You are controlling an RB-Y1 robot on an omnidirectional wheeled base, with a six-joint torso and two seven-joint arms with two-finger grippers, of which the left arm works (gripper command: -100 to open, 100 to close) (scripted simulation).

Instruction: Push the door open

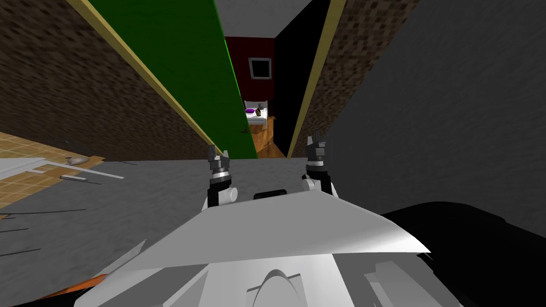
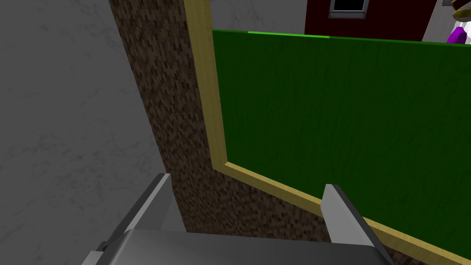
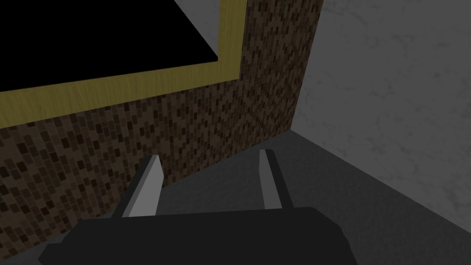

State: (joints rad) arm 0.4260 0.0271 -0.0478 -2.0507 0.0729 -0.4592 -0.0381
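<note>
1. Green door (image 1: 202,69) is seen ajar in the yellow door frame (image 1: 176,109), swung inward off the frame's left jamb; a bed (image 1: 256,114) is visible through the gap
2. Left gripper (image 1: 218,154) is held released, with nothing between its fingers (image 2: 340,214); it is pointed at a corner of the frame on the left jamb side, and the door face lies just past it
3. Right gripper (image 1: 315,143) is likewise released and empty, near the frame's right jamb, above the grey floor (image 3: 322,193)
4. Door is judged to be a stiff, flat, hinged panel, probably light to swing; the face looks smooth, so sideways slip should be expected
5. A small dark handle is seen but no grasp is needed; contact is best made square on the green face near the free edge, well away from the hinged jamb
</note>
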